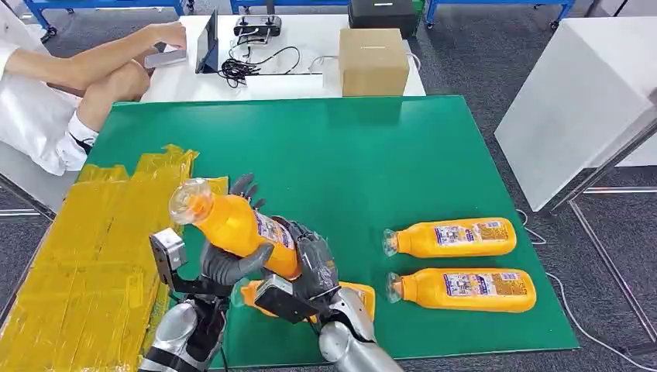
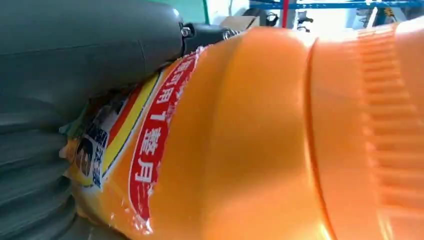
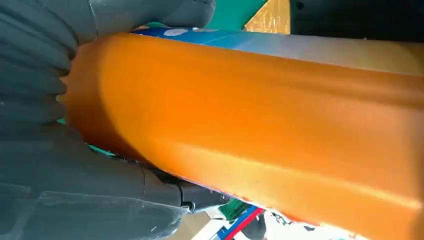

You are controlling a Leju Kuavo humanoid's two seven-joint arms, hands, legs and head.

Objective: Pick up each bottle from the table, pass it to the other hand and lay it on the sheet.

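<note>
In the head view both hands meet over the near left part of the green desk point(image 1: 372, 147), the right closed and the left just closing around one orange bottle point(image 1: 232, 225) held tilted, its clear cap end raised toward the yellow sheet point(image 1: 85, 256). The left hand point(image 1: 228, 263) is closing around the bottle's middle from below, thumb across the front; the right hand point(image 1: 310, 260) clasps the lower, labelled end from the other side. Dark fingertips point(image 1: 244, 186) show above the bottle behind it.

Beneath the right arm another bottle point(image 1: 360, 298) lies on the desk, mostly hidden. To the right, two more bottles lie on their sides, well apart from the hands, caps pointing left: a farther one point(image 1: 453, 237) and a nearer one point(image 1: 465, 290), parallel and just beside each other.

The left wrist view brings the held bottle's label point(image 2: 150, 155) close: a red band with white Chinese characters and a "1", edged in yellow, beside a blue-lettered patch too blurred to read. A straight grey finger lies along the bottle's top edge there, and ribbing runs across the orange body. The right wrist view shows the bottle's plain orange side with a blue strip of label, grey fingers point(image 3: 35, 65) curled around its end.

Beyond the desk, a cardboard box point(image 1: 373, 60), black cables point(image 1: 248, 66) and a person's forearm point(image 1: 101, 58) rest on a white table point(image 1: 310, 35).
</note>
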